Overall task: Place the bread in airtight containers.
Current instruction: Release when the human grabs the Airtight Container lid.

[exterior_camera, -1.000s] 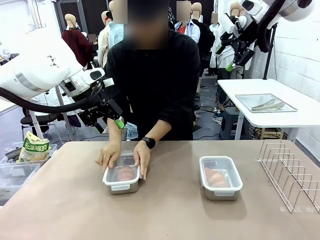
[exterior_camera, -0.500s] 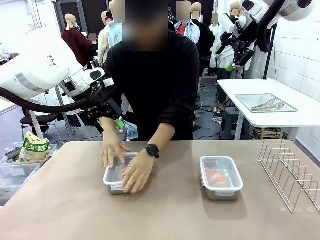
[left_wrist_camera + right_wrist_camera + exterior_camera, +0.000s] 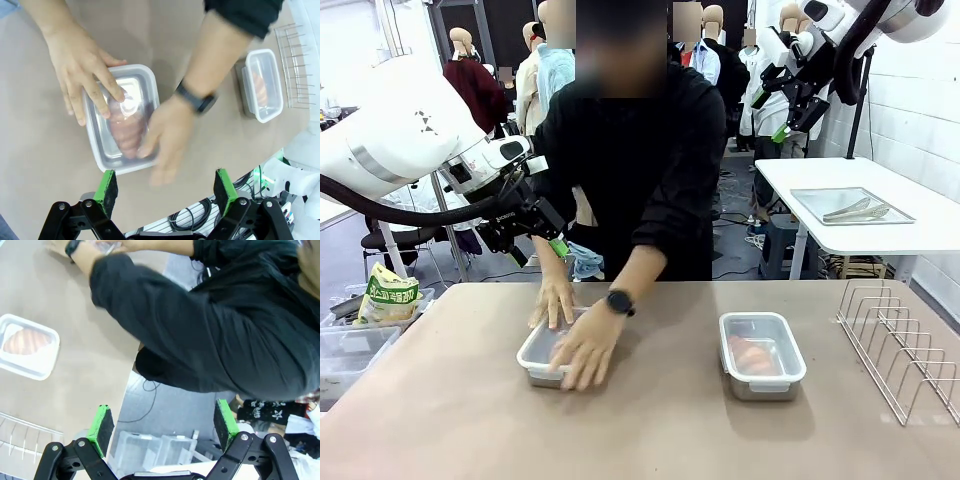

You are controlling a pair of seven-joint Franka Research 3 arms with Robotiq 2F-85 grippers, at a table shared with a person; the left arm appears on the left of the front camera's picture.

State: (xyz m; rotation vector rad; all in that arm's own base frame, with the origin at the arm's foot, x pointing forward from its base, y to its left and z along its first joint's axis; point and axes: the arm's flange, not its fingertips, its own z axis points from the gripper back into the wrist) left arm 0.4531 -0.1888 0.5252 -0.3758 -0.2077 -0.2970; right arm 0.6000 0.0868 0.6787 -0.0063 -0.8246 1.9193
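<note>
Two steel airtight containers sit on the brown table. The left container (image 3: 542, 352) (image 3: 120, 120) wears its clear lid, with both of the person's hands (image 3: 582, 345) pressing on it; a croissant (image 3: 126, 131) shows through the lid. The right container (image 3: 761, 354) (image 3: 262, 82) (image 3: 27, 346) is lidded with a croissant (image 3: 752, 351) (image 3: 25, 341) inside. My left gripper (image 3: 542, 236) (image 3: 167, 187) hangs open above the table's far left edge, holding nothing. My right gripper (image 3: 782, 112) (image 3: 162, 425) is raised high at the back right, open and holding nothing.
A wire rack (image 3: 905, 345) stands at the table's right edge. A white side table (image 3: 920, 225) behind holds a flat metal tray with tongs (image 3: 852, 208). Clear bins and a snack bag (image 3: 388, 297) sit off the table's left side.
The person's hands shifted over the left container's lid, pressing it down, and the container slid slightly toward the left. Both arms stayed still.
</note>
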